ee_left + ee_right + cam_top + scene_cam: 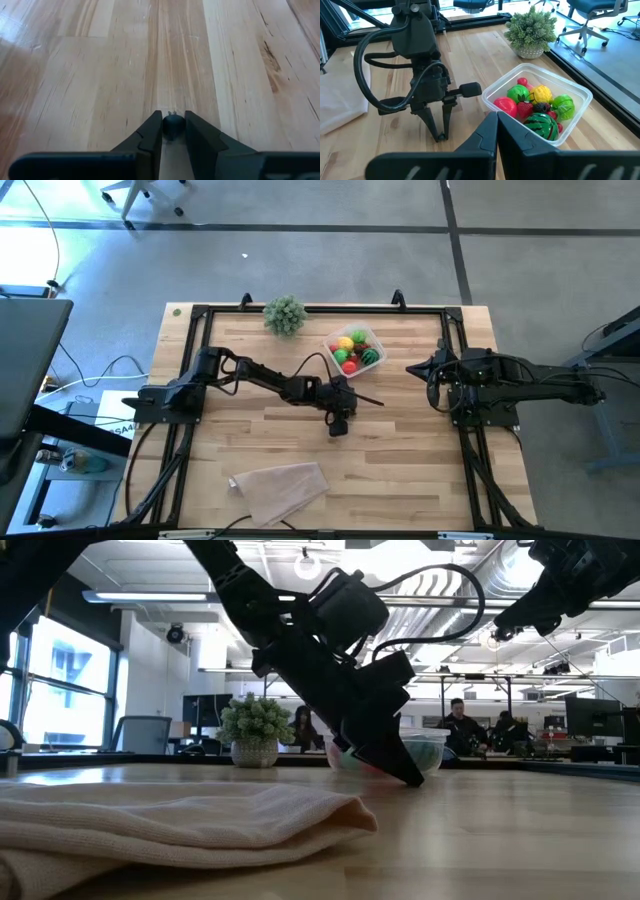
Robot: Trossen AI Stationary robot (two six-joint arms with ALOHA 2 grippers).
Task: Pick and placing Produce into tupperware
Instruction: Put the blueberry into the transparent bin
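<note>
Left wrist view: the left gripper point(173, 131) is pressing its fingertips down onto the pale butcher-block wooden table point(100, 65), and its two dark fingers point(150, 137) are closing around a tiny dark rounded piece of produce point(173, 125). Whether the fingers are gripping it firmly yet cannot be told.

High view: the left gripper point(338, 423) is working just past the table's centre, and a beige folded cloth point(280, 485) is lying at about 7 o'clock from it. At roughly 1 o'clock from the gripper, the small clear plastic tupperware box point(373, 341) is already holding a heap of red, green and yellow toy produce point(351, 351). A bushy pale-green plant ball point(285, 314) is sitting at the far edge, at about 11 o'clock.

Right wrist view: the right gripper point(496, 131) is waiting at 3 o'clock with its fingers pressed together and holding nothing.

Judged stage: a late pick, with most items appearing to be boxed. The next move is calling for a secure pinch on a very small piece, a clean lift, then a short carry toward 1 o'clock and a release over the tupperware's open top.
</note>
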